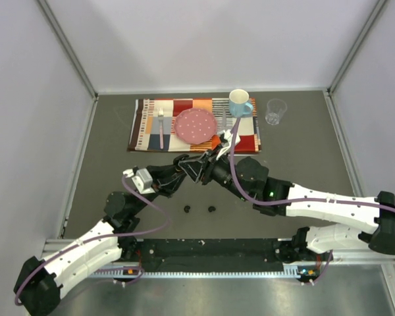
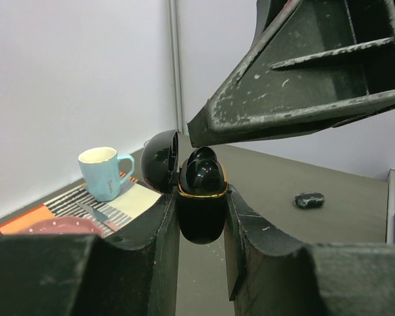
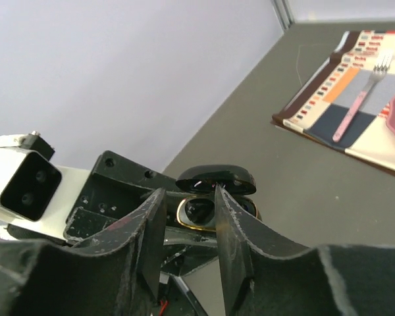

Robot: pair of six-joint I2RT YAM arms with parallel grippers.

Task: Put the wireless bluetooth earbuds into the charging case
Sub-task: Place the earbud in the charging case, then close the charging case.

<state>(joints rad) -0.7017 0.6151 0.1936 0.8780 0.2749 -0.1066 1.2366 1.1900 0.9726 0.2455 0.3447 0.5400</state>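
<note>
My left gripper (image 2: 201,197) is shut on the black, gold-rimmed charging case (image 2: 201,220) and holds it upright above the table. The case's lid (image 2: 159,160) is swung open. No earbud sits in the case's well. Right above the case mouth, my right gripper (image 3: 188,194) has its fingers (image 2: 303,85) parted, with nothing pinched between them. The two grippers meet mid-table (image 1: 197,163). Two earbuds (image 1: 187,209) (image 1: 212,209) lie loose on the grey table between the arms. A small dark oval piece (image 2: 309,199) lies on the table to the right.
At the back lies a striped placemat (image 1: 145,125) with a pink plate (image 1: 195,125), a fork (image 1: 160,125) and a blue mug (image 1: 239,102). A clear cup (image 1: 275,110) stands to its right. White walls close in the table on three sides.
</note>
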